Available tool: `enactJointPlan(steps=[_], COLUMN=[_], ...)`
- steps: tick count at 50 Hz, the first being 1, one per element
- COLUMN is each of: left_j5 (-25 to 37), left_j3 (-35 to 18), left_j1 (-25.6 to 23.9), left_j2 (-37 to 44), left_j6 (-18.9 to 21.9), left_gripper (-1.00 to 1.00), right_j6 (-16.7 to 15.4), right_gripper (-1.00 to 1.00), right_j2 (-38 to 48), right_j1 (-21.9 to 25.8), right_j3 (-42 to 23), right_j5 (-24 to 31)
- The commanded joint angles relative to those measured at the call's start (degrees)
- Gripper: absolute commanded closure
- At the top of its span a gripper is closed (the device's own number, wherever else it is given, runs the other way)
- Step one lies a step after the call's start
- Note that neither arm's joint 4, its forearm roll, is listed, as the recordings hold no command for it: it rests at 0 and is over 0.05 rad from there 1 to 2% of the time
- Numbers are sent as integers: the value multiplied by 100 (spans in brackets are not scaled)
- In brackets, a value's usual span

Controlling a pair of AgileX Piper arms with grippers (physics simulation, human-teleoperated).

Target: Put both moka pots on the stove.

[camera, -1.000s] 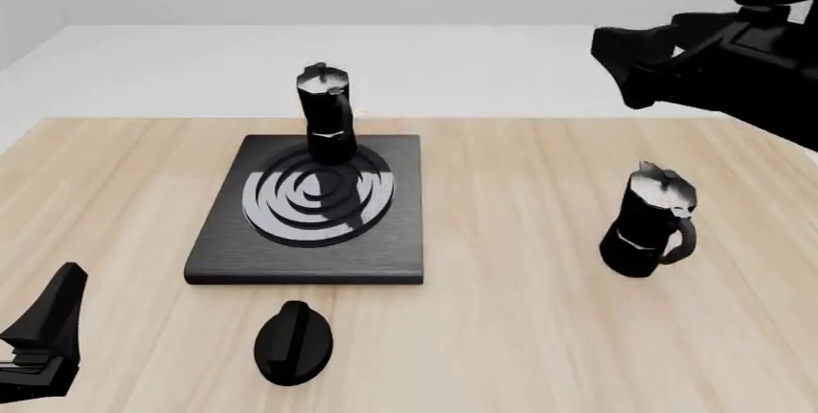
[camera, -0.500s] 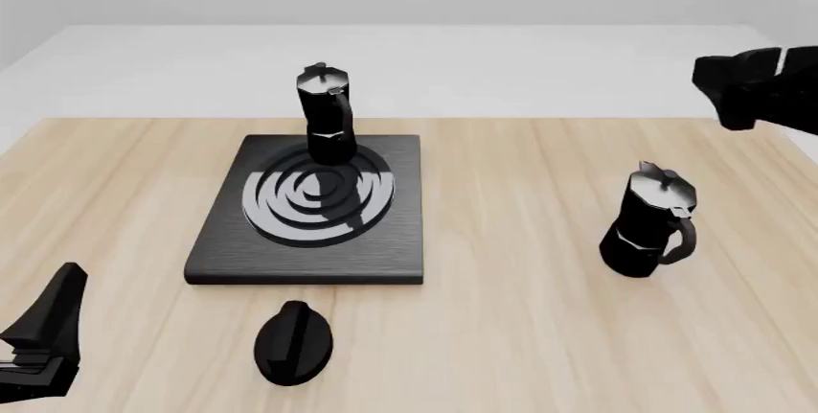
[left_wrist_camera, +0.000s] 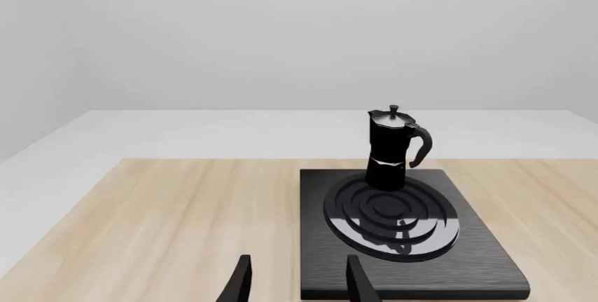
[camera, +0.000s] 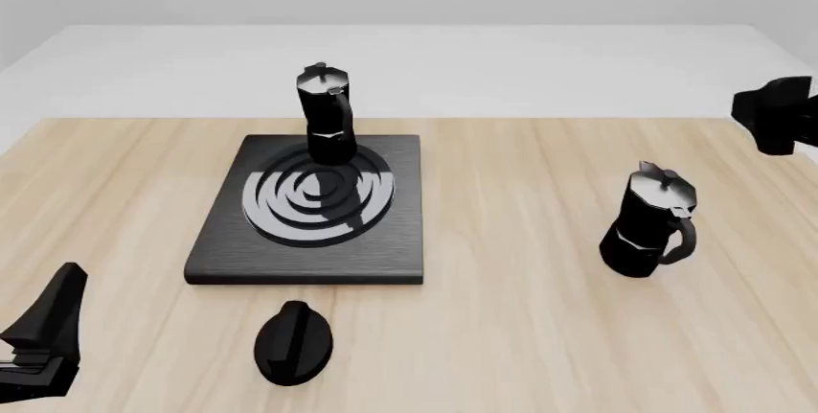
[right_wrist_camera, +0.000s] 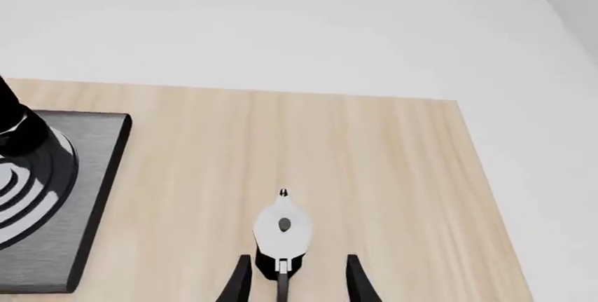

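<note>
One moka pot (camera: 326, 114) stands upright at the far edge of the stove (camera: 224, 255), on the rim of the burner rings; the left wrist view shows this moka pot (left_wrist_camera: 393, 148) and the stove (left_wrist_camera: 486, 260) too. The second moka pot (camera: 649, 221) stands on the bare wood at the right. My right gripper (right_wrist_camera: 297, 282) is open and high above that pot (right_wrist_camera: 283, 226), looking down on its lid, its fingers (right_wrist_camera: 240, 284) apart. In the front view only a black part of the right arm (camera: 780, 116) shows at the right edge. My left gripper (left_wrist_camera: 297, 289) is open and empty, low at the table's near left (camera: 49, 329).
A black oval knob (camera: 294, 341) lies on the wood just in front of the stove. The wooden table (camera: 511, 336) goes on well to the right of the second pot. A pale floor lies beyond the table's far edge.
The right arm has swung to the right, from above the table's far right to the edge of the front view. Both pots and the left arm have stayed put.
</note>
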Motion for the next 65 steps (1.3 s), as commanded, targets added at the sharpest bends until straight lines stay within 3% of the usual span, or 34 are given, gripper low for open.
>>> enactJointPlan(steps=[1, 36, 65], left_j5=[0, 0, 0], left_j3=[0, 0, 0], left_j1=[0, 0, 0], left_j2=[0, 0, 0], left_j6=[0, 0, 0], left_gripper=[-100, -100, -100], right_j6=[-77, 190, 347], right_gripper=[-100, -100, -100], right_j2=[148, 1298, 1699], right_j1=[-208, -58, 45], right_j3=[62, 213, 522], right_j5=[206, -192, -590])
